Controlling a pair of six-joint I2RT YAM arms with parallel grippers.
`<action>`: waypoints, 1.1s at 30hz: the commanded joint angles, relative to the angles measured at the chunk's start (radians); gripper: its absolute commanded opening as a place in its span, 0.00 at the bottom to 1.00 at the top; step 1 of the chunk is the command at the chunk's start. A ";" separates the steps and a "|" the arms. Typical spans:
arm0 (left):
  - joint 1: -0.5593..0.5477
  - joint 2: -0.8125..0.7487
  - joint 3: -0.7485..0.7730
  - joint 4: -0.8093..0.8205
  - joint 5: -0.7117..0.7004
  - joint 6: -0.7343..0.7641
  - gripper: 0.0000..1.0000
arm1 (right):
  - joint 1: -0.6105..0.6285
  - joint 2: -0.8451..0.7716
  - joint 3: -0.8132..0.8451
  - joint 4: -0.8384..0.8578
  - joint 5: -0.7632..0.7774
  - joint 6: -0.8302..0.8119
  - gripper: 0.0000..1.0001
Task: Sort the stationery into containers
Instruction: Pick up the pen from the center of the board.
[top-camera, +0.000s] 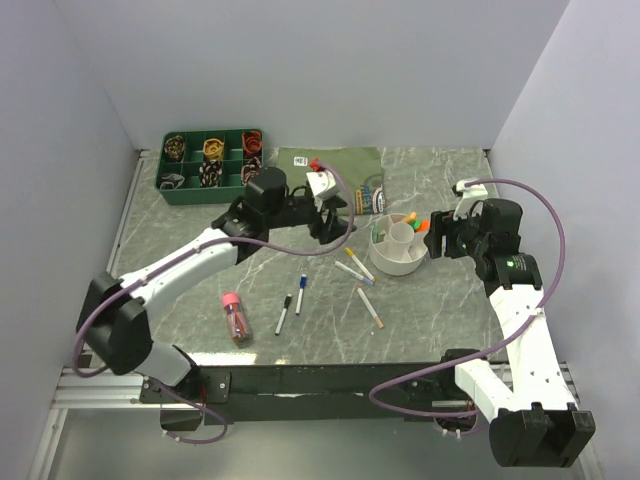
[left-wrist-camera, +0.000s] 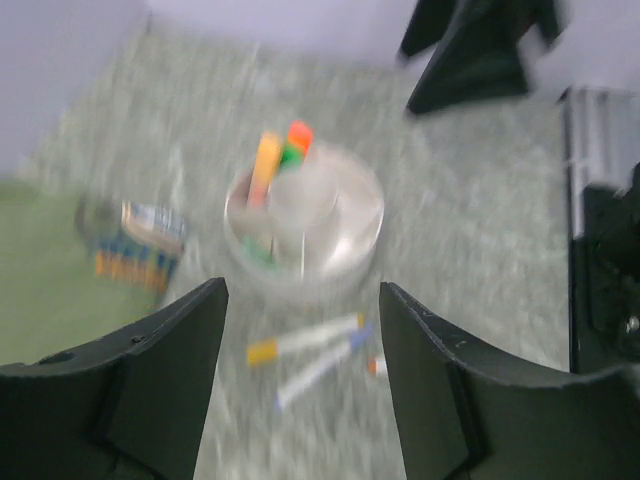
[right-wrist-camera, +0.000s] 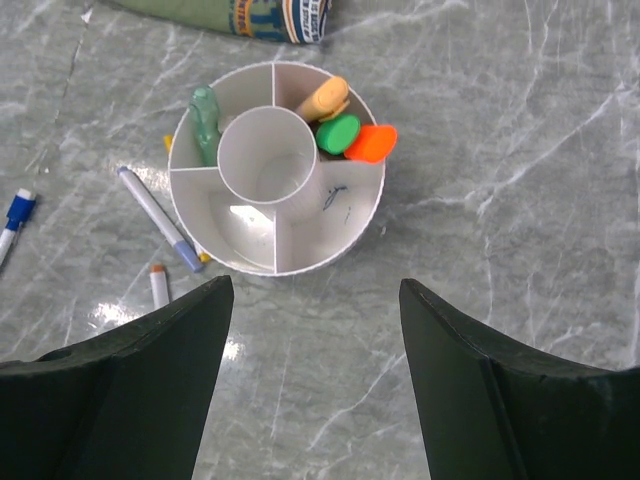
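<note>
From the top, the round white holder (top-camera: 398, 266) stands on the desk (top-camera: 440, 310) at about 3 o'clock. Bright markers (top-camera: 421, 226) poke up from its ring at 1 o'clock. A green tray (top-camera: 212, 190) sits at 11 o'clock. Its boxes hold small coloured bits, too small to name. Loose pens (top-camera: 300, 293) lie at 8 o'clock from the holder. A pink-capped tube (top-camera: 235, 315) lies farther out that way. The left claw (top-camera: 332, 215) hangs at 9 o'clock from the holder. The right claw (top-camera: 440, 238) is close at 3 o'clock.

The left wrist view is blurry. The holder is at 12 o'clock from the left claw. A yellow-capped pen (left-wrist-camera: 300, 342) and a blue-tipped pen (left-wrist-camera: 322, 368) lie side by side, just at 6 o'clock from the holder. The left claw is partly open and grasps nothing.

The right wrist view looks straight down. The holder has a middle cup (right-wrist-camera: 268, 150) and four boxes around it. The box at 1 o'clock holds a yellow marker (right-wrist-camera: 322, 98), a green-capped marker (right-wrist-camera: 338, 133) and an orange-capped marker (right-wrist-camera: 371, 142). The box at 10 o'clock holds a green pen (right-wrist-camera: 205, 120). An orange-tipped pen (right-wrist-camera: 158, 285) lies on the desk at 8 o'clock. The right claw is released. Its two fingers are wide apart at 6 o'clock from the holder, with nothing in them.
</note>
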 joint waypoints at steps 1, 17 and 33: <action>0.022 0.006 0.027 -0.525 -0.317 0.058 0.68 | -0.002 -0.006 0.004 0.076 -0.022 0.012 0.75; 0.045 0.337 0.130 -0.781 -0.455 -0.220 0.58 | 0.016 -0.030 -0.052 0.092 -0.019 0.035 0.75; -0.015 0.454 0.149 -0.815 -0.508 -0.224 0.28 | 0.016 -0.113 -0.123 0.125 -0.024 0.058 0.76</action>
